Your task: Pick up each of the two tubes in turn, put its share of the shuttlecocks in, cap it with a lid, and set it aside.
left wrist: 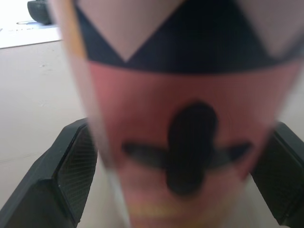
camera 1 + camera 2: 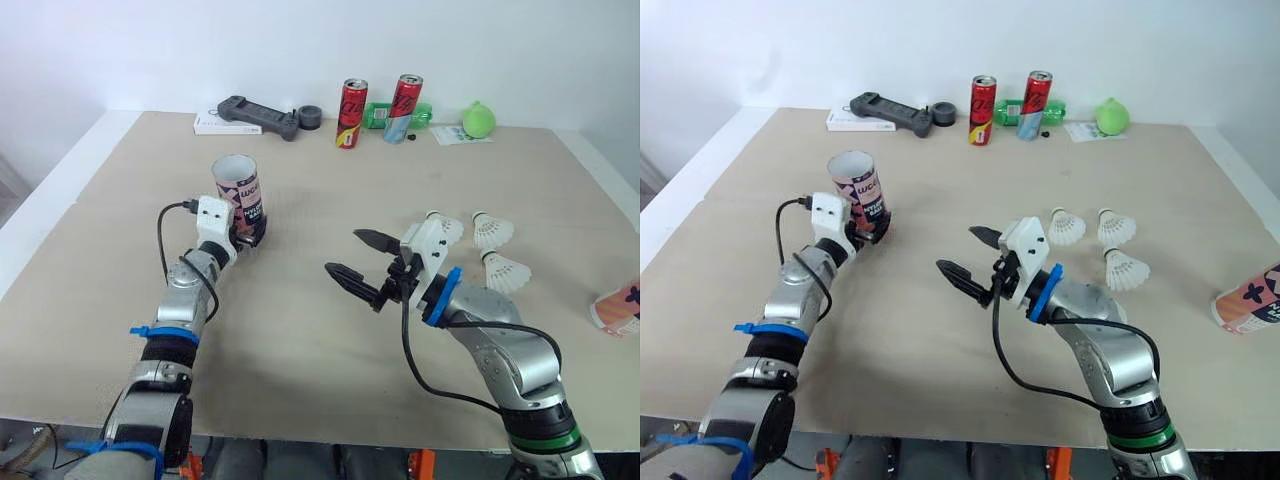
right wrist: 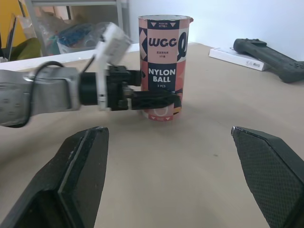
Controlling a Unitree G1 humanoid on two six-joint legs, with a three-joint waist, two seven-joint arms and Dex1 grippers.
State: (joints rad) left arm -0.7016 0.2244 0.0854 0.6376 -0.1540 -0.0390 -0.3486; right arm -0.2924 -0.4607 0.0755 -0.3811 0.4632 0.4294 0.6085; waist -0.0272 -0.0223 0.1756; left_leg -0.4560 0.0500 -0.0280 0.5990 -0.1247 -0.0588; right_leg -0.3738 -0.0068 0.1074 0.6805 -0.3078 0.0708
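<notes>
Left claw pinches the upright tube low down.
Right claw hangs spread wide above the tabletop.

Bare table between upright tube and right gripper, fingers spread wide: open passage. Tube base flanked, apparently clasped, by left gripper. Three shuttlecocks near right wrist, outer side. Lying tube at right edge. Cans along far edge, close together.

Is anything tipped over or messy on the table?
Yes. The fallen tube lies on its side at the right edge of the table, while the upright tube stands held in the left gripper.
</notes>
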